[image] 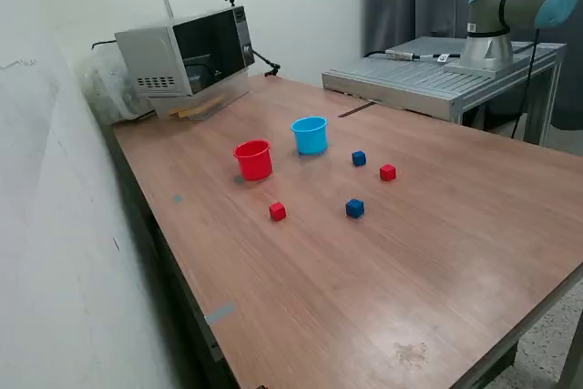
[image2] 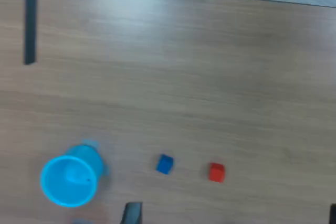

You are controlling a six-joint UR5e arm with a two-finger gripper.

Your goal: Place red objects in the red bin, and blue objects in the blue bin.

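Note:
The red cup [image: 253, 159] and the light blue cup [image: 310, 135] stand upright, side by side, on the wooden table [image: 437, 252]. One dark blue cube [image: 359, 158] and one red cube [image: 388, 172] lie to the exterior view's right of the blue cup. A second red cube [image: 277, 212] and a second blue cube [image: 354, 209] lie nearer the camera. The wrist view looks down on the blue cup [image2: 71, 178], empty, a blue cube [image2: 165, 164] and a red cube [image2: 216, 172]. My gripper [image2: 232, 217] is high above them, with only two dark fingertips [image2: 131, 213] showing far apart, holding nothing.
A microwave [image: 187, 47] sits at the table's far corner by the wall. A grey metal platform [image: 428, 75] carries the arm's base [image: 519, 6] at the exterior view's right. A black strip [image2: 30, 22] marks the tabletop in the wrist view.

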